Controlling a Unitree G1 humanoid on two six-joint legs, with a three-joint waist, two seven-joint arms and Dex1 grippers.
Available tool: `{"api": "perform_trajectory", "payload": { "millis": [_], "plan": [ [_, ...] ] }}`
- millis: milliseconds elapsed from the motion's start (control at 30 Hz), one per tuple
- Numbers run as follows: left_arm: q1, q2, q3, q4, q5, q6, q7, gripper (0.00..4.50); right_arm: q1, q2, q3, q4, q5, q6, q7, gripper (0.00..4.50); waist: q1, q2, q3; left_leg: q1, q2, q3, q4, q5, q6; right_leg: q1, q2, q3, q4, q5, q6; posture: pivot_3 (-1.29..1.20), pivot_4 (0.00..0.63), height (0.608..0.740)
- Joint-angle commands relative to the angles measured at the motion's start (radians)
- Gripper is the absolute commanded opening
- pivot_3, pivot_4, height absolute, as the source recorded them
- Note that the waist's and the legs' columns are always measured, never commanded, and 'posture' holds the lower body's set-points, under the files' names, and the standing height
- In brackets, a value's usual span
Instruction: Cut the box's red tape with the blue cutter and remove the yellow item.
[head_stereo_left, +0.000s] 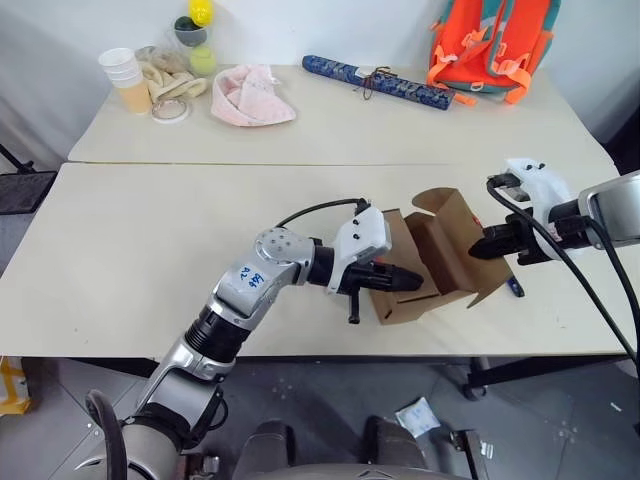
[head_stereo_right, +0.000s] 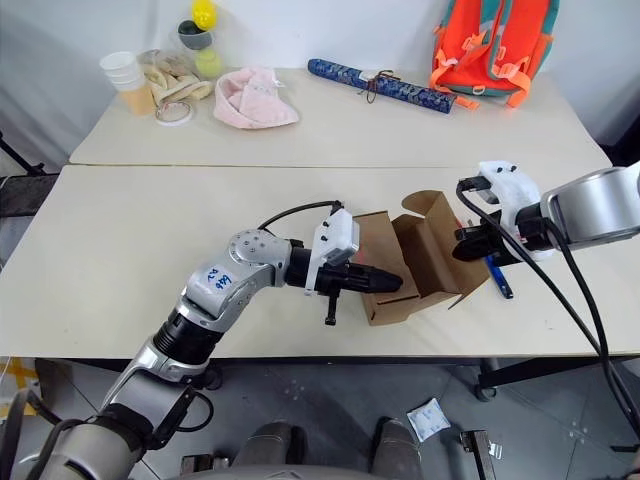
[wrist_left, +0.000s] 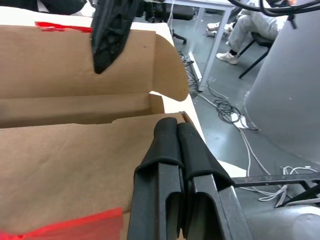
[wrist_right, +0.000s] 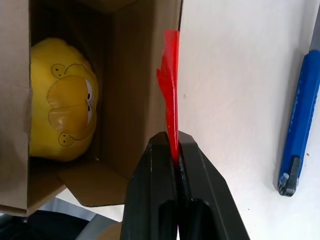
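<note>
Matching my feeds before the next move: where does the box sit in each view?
Left eye view: the box, right of centre, between the grippers.
Right eye view: same spot.
Left wrist view: brown flaps behind the left gripper.
Right wrist view: open interior holding the yellow item.
Shared landmark: the right gripper, pinching the red tape.

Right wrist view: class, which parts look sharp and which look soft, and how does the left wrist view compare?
Right wrist view: the yellow item and blue cutter are crisp, and so are the near fingers. Left wrist view: its own fingers look fairly sharp, but the other gripper's finger above the box is blurred.
</note>
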Motion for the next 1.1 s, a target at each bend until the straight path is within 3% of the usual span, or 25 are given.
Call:
{"api": "perform_trajectory", "payload": {
  "millis": [33,367,767,1100],
  "plan": [
    [0.020,0.015,-0.004,0.006,0.028,0.005,0.015,0.00,0.017,-0.036,-0.011,-0.046,0.094,-0.029,-0.025,0.02,0.000,0.000,0.000,0.000,0.000,0.000,0.000,0.000,0.000,0.000,0.000,0.000,0.000,0.000,0.000,0.00,0.150,0.740],
    [0.059,0.133,0.028,0.020,0.057,0.079,0.058,0.00,0.015,-0.084,-0.032,-0.034,0.022,0.014,0.058,0.02,-0.001,0.000,-0.001,0.001,0.000,0.000,0.001,0.000,0.000,0.001,0.000,0.000,0.001,0.000,0.000,0.00,0.150,0.740],
    [0.150,0.158,0.095,-0.035,0.054,0.148,0.130,0.00,-0.021,-0.104,0.015,-0.067,-0.193,0.047,0.286,0.02,0.005,0.001,-0.003,0.002,0.000,0.000,0.003,0.000,0.001,0.003,0.000,0.001,0.001,0.001,0.000,0.00,0.150,0.740],
    [0.204,0.187,0.139,-0.117,0.018,0.212,0.145,0.00,-0.069,-0.052,0.050,-0.056,-0.327,0.047,0.369,0.02,0.023,0.001,-0.003,0.000,0.000,0.000,0.004,0.000,0.001,0.001,0.000,0.001,0.001,0.002,0.000,0.00,0.150,0.740]
  ]
}}
